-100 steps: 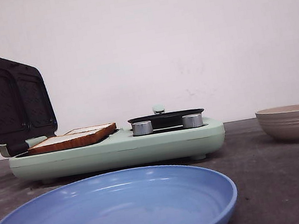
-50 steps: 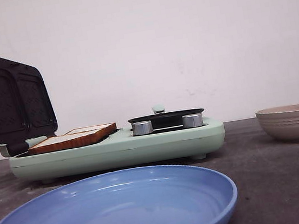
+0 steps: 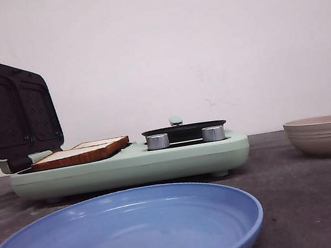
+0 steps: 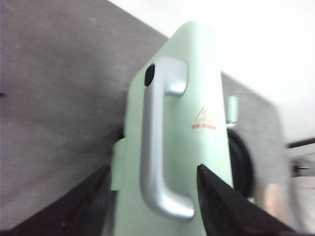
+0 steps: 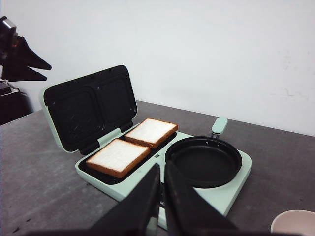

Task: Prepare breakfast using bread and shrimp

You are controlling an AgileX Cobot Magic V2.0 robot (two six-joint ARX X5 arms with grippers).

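Bread [image 5: 134,145] lies as two slices side by side on the lower plate of the mint-green breakfast maker [image 3: 131,164], its lid [image 3: 9,111] raised. My left hand [image 4: 152,196] is spread wide behind that lid, fingers either side of its silver handle [image 4: 156,142] without touching it. My right hand [image 5: 161,196] is clenched, grasping nothing, above the near edge of the maker. I judge the toasting step is in hand; next I must close on the handle and swing the lid down squarely. No shrimp is visible; the black pan [image 5: 204,160] is bare.
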